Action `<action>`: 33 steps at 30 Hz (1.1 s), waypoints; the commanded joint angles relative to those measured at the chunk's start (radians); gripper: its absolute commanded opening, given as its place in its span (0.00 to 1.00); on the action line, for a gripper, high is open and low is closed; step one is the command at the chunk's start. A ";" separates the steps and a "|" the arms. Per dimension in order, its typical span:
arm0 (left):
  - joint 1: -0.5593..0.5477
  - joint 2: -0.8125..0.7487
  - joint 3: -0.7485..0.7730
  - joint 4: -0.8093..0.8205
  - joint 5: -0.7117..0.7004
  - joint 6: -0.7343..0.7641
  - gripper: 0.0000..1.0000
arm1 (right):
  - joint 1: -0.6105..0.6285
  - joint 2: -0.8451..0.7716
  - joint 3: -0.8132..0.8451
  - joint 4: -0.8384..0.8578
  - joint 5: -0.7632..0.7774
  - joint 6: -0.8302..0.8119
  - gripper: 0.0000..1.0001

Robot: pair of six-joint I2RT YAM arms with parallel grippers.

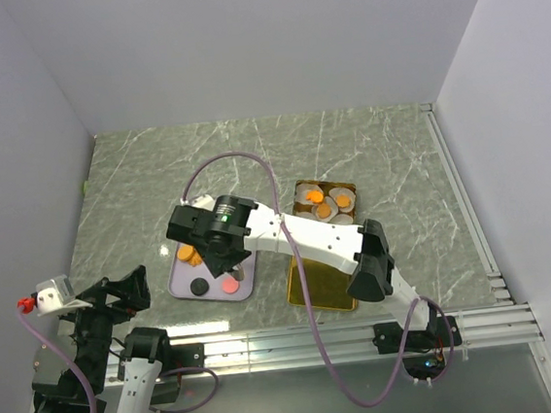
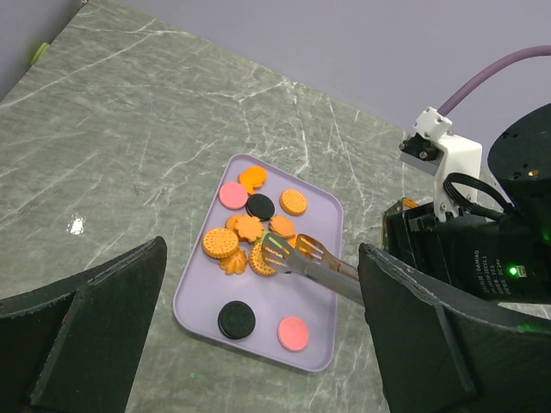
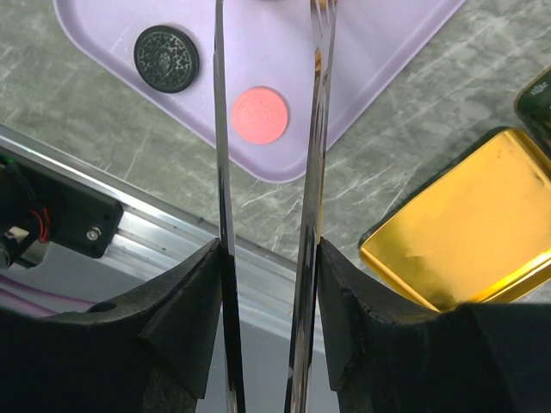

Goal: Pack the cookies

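The cookies (image 2: 220, 243) lie on a lilac tray (image 2: 284, 297): a heap of orange ones, plus pink and black ones (image 3: 166, 58) lying apart. My right gripper (image 3: 269, 258) is shut on a pair of metal tongs (image 3: 222, 172), its pads pressed against both blades. The tongs (image 2: 310, 262) reach over the tray, their tips apart above the orange heap, with a sliver of green showing at one tip. My left gripper (image 2: 263, 248) stands open and holds nothing, near the table's front left corner (image 1: 118, 290), apart from the tray.
A gold tin (image 1: 326, 202) with cookies in white paper cups stands right of the tray (image 1: 180, 284). Its gold lid (image 3: 456, 215) lies nearer the front edge. An aluminium rail (image 1: 347, 336) runs along the near edge. The right arm (image 1: 318, 241) spans above the tin.
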 commanded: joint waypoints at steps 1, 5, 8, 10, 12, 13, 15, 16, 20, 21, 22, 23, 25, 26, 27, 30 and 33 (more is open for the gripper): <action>-0.001 -0.072 -0.001 0.035 0.008 0.018 0.99 | 0.003 0.016 0.019 -0.053 -0.002 0.002 0.53; -0.001 -0.072 -0.003 0.036 0.008 0.018 1.00 | 0.004 0.041 0.042 -0.055 -0.022 0.004 0.54; -0.001 -0.074 -0.001 0.036 0.008 0.018 0.99 | 0.006 0.058 0.051 -0.056 -0.028 0.002 0.54; -0.001 -0.072 -0.003 0.035 0.008 0.018 0.99 | 0.006 0.067 0.051 -0.055 -0.033 -0.002 0.54; -0.001 -0.074 -0.001 0.035 0.008 0.018 1.00 | 0.004 0.078 0.057 -0.053 -0.036 -0.004 0.54; -0.001 -0.074 -0.003 0.036 0.010 0.018 0.99 | 0.006 0.081 0.064 -0.058 -0.036 -0.007 0.54; -0.001 -0.074 -0.003 0.036 0.010 0.018 1.00 | 0.004 0.089 0.076 -0.061 -0.034 -0.008 0.55; -0.001 -0.074 -0.004 0.038 0.010 0.018 0.99 | 0.004 0.095 0.076 -0.064 -0.037 -0.010 0.54; -0.001 -0.075 -0.003 0.036 0.015 0.021 0.99 | 0.006 0.109 0.090 -0.069 -0.039 -0.013 0.54; -0.001 -0.074 -0.003 0.038 0.015 0.021 1.00 | 0.004 0.113 0.093 -0.070 -0.039 -0.013 0.54; 0.000 -0.075 -0.003 0.040 0.016 0.021 0.99 | 0.006 0.115 0.094 -0.073 -0.039 -0.013 0.53; -0.001 -0.075 -0.004 0.040 0.016 0.021 1.00 | 0.006 0.115 0.094 -0.075 -0.039 -0.014 0.52; -0.001 -0.075 -0.003 0.038 0.016 0.021 0.99 | 0.004 0.115 0.088 -0.078 -0.037 -0.016 0.46; -0.001 -0.075 -0.004 0.038 0.016 0.021 0.99 | 0.004 0.115 0.087 -0.076 -0.039 -0.016 0.44; -0.001 -0.075 -0.003 0.038 0.016 0.021 0.99 | 0.004 0.115 0.084 -0.078 -0.037 -0.016 0.41; -0.001 -0.075 -0.005 0.038 0.016 0.022 0.99 | 0.003 0.112 0.074 -0.078 -0.034 -0.014 0.38; -0.001 -0.075 -0.003 0.040 0.018 0.022 0.99 | 0.001 0.098 0.076 -0.086 -0.016 -0.008 0.38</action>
